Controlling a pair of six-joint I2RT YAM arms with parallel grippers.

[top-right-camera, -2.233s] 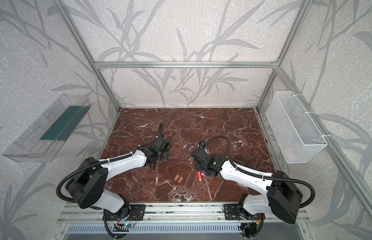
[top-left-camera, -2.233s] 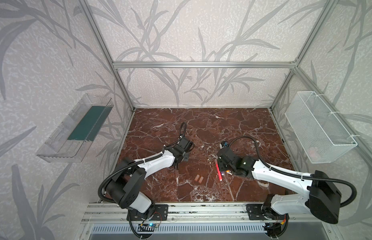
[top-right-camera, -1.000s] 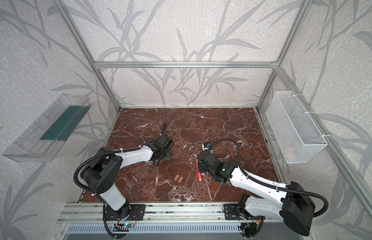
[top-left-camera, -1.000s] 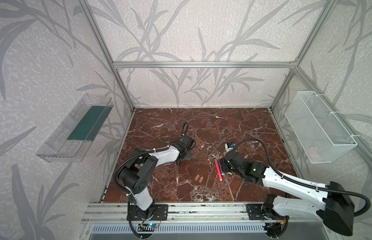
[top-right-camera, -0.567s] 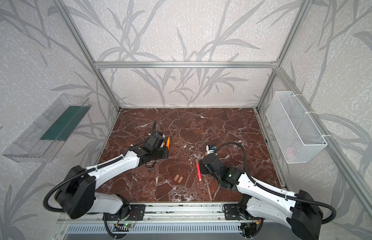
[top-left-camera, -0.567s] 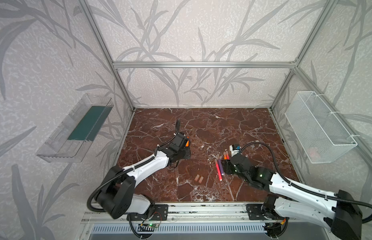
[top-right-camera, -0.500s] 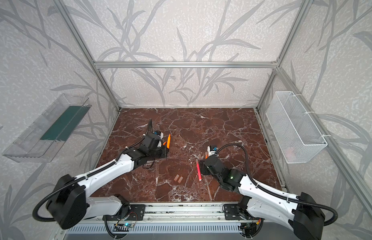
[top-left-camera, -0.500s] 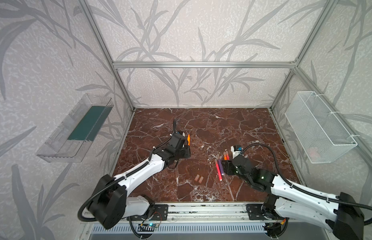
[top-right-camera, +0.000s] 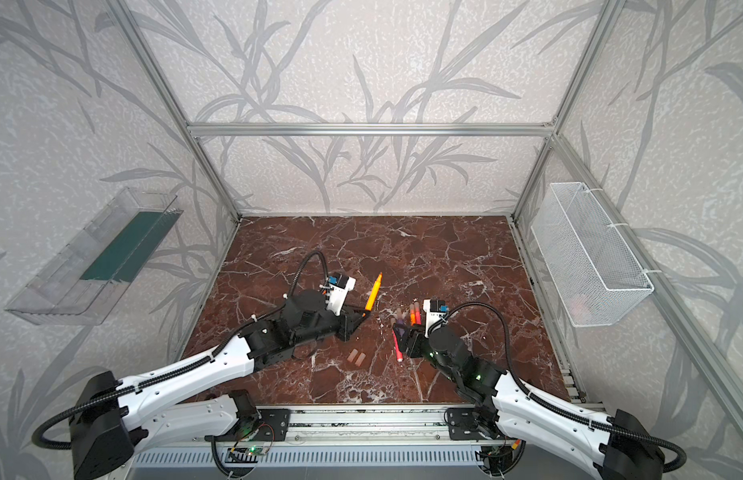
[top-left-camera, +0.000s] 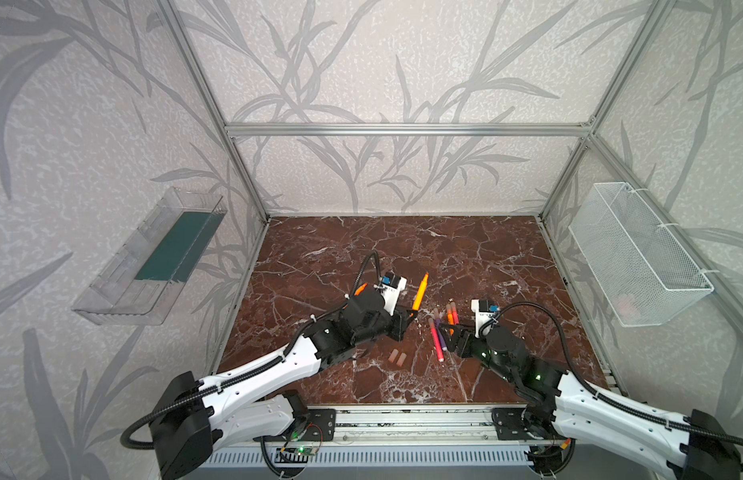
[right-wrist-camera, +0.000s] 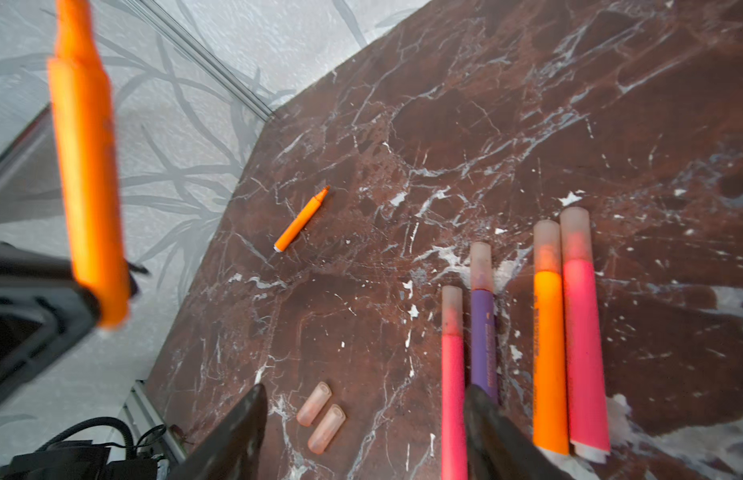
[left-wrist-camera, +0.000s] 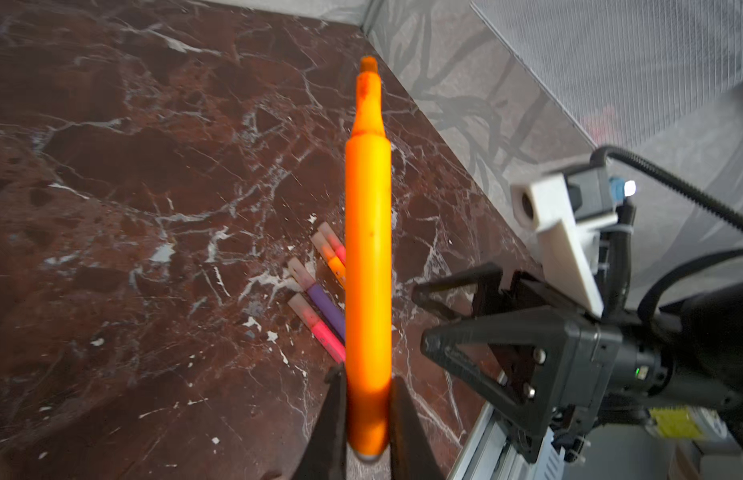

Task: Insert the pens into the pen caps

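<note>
While clamping the left gripper point(left-wrist-camera: 367, 380) tight on the white butt end of an uncapped orange pen point(left-wrist-camera: 367, 249), holding it clear of the marble tabletop point(top-left-camera: 486, 257), tip slanting up and right, just right of centre in the top left view and about at centre in the top right view. Hovering the right gripper point(top-left-camera: 448, 332) low, right of centre in both top views, jaws spread wide and gripping nothing. Straddling one red-pink pen point(right-wrist-camera: 453, 374) in the right wrist view, contact impossible to judge. Showing four capped pens point(right-wrist-camera: 548, 353) lying side by side at the lower right of that view: red-pink, purple, orange, red-pink. Showing two loose pen caps point(right-wrist-camera: 326, 428) lying side by side at its bottom centre, and a second uncapped orange pen point(right-wrist-camera: 301, 220) lying flat mid-frame, well apart from the rest.
</note>
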